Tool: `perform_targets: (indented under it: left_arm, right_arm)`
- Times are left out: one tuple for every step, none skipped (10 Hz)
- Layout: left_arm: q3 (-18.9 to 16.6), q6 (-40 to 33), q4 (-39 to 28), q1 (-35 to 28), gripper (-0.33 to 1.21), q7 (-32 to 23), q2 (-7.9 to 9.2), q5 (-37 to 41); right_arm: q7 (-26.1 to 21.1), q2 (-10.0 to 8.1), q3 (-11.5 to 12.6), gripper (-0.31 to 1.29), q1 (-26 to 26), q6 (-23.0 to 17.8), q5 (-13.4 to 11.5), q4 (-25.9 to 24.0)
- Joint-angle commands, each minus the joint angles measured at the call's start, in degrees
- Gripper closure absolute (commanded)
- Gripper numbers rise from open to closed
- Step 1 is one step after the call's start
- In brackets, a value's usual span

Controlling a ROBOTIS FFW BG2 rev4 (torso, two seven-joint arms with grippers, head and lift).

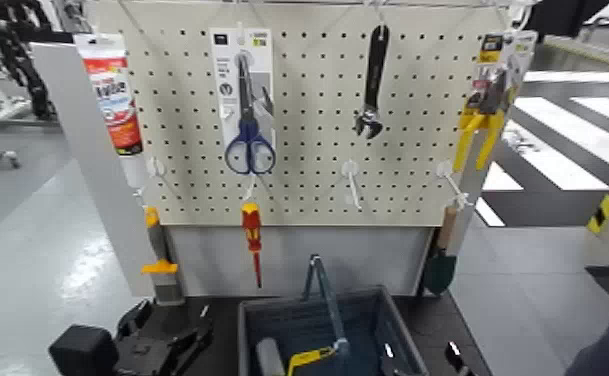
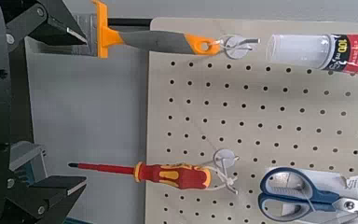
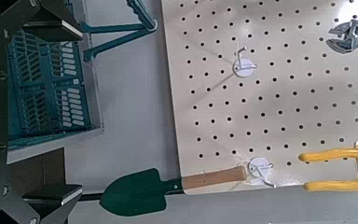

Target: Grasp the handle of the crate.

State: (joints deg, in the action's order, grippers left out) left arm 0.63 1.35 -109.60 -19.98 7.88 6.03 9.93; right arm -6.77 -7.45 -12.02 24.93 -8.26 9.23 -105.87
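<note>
While the crate point(image 1: 398, 322) shows, its near side is cut off.

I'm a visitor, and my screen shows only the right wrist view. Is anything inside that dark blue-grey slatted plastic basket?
Observer: Yes: the dark blue-grey slatted plastic basket holds a yellow object and a pale rounded one.
Visitor: Where's the robot's other hand?
Observer: The left gripper is beside the basket, on its left, fingers spread, not on the slim blue-grey handle.
Visitor: What hangs nearest it?
Observer: A red-and-yellow screwdriver and an orange-and-grey scraper-like tool.
</note>
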Motion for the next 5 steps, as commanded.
perform_targets:
  left_arm:
    - [0.87,0.67,0.0,0.73,0.23,0.12,1.09,-0.35]
    - [0.69,0.5,0.17,0.82,0.23,0.21,1.01,-0.18]
    - [0.69,0.06,0.44,0.82,0.23,0.21,0.83,0.0]
    - [0.87,0.15,0.7,1.08,0.23,0.21,0.92,0.97]
    - [1.39,1.64,1.05,1.79,0.23,-0.06,1.18,3.16]
  right_arm:
    - [0.0,0.06,-0.02,0.15,-0.06,0.0,0.0,0.05]
    - [0.0,0.06,0.07,0.15,-0.15,0.0,0.08,0.14]
    - [0.0,-0.02,-0.02,0.15,-0.15,0.0,0.08,0.23]
    - [0.09,-0.02,-0.02,0.15,-0.23,0.0,0.17,0.23]
    - [0.09,-0.02,-0.02,0.15,-0.23,0.0,0.26,0.4]
